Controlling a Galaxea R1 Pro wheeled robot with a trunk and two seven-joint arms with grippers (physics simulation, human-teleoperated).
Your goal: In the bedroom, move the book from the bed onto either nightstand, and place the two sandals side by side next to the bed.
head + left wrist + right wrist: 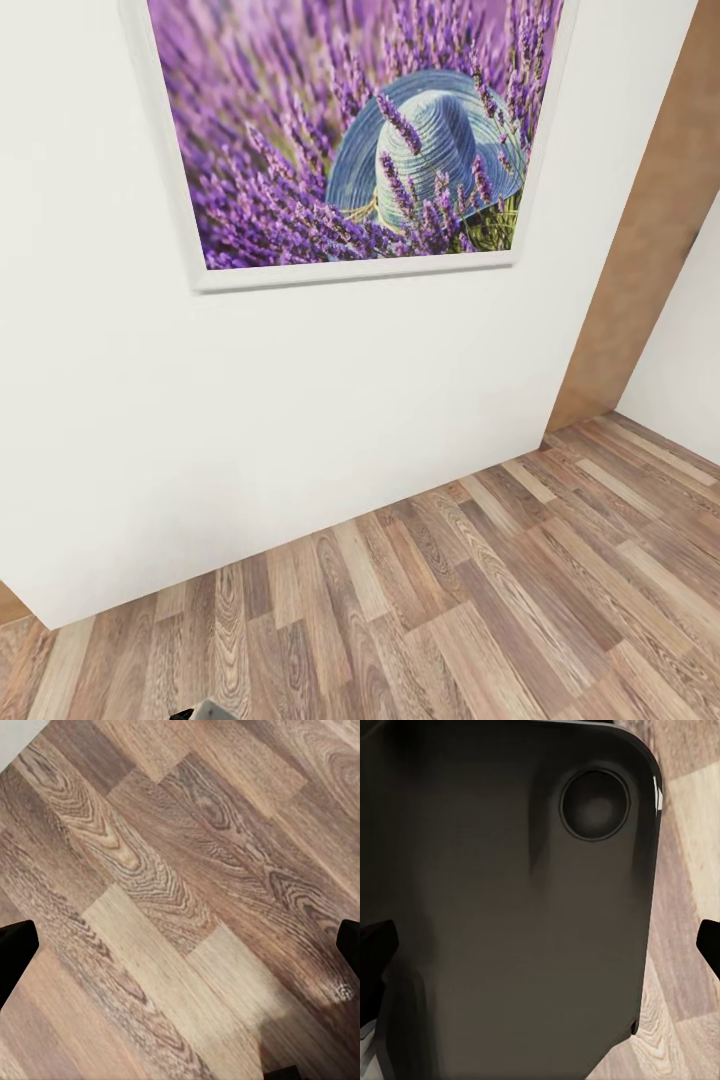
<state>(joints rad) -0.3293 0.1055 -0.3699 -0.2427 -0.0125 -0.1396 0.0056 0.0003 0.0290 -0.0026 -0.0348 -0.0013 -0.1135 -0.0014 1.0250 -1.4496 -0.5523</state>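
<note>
The book, the bed, the nightstand and the two sandals are out of view. In the left wrist view my left gripper (pixel 180 951) is open, its dark fingertips (pixel 15 952) wide apart at the frame's edges, with bare wood-plank floor (pixel 172 870) between them. In the right wrist view my right gripper (pixel 540 949) is open too, holding nothing, and looks straight at a dark panel of my own body (pixel 510 907).
A white wall (pixel 300 420) stands close ahead with a framed picture (pixel 360 130) of lavender and a blue hat. Wood-plank floor (pixel 450 600) runs along its base. At the right, a brown panel (pixel 650 230) meets another white wall (pixel 695 340).
</note>
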